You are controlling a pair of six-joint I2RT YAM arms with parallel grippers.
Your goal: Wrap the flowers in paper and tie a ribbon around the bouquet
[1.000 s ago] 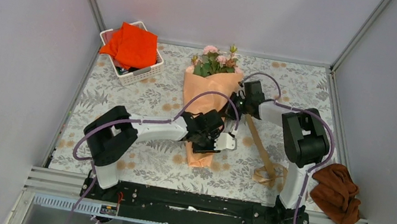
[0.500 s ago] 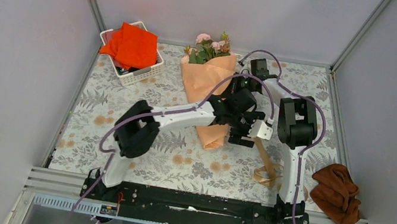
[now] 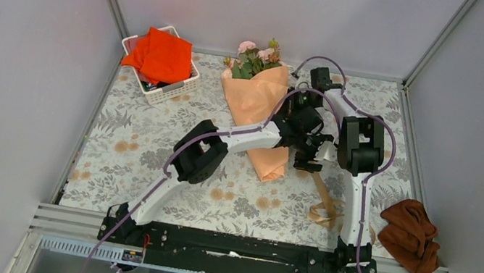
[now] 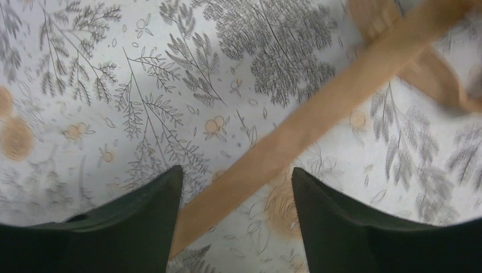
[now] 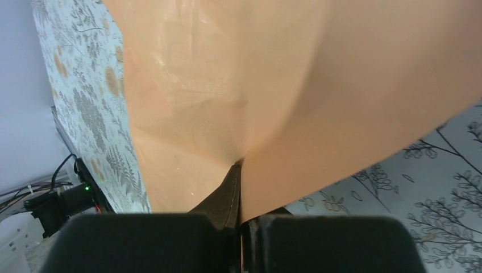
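The bouquet lies at the back of the table, its pink flowers [image 3: 256,54] sticking out of the peach paper [image 3: 260,117] cone. My right gripper [image 3: 297,95] is at the cone's right edge. In the right wrist view it [image 5: 241,170] is shut on a fold of the paper [image 5: 256,74]. The tan ribbon [image 3: 322,193] lies flat on the table, right of the cone's tip. My left gripper [image 3: 310,160] hangs over the ribbon's upper end, jaws open. In the left wrist view the ribbon [image 4: 318,114] runs diagonally under the gap of that gripper [image 4: 236,176], untouched.
A white basket [image 3: 173,90] holding an orange-red cloth [image 3: 160,56] stands at the back left. A rust-brown cloth [image 3: 414,237] lies at the table's right front edge. Grey walls close the table on three sides. The ribbon ends in loose loops [image 3: 322,211] near the right arm's base.
My left gripper let go of the cone's lower end, opened, and swung right and back over the ribbon. The right gripper pulled the bouquet toward the back; the cone now slants.
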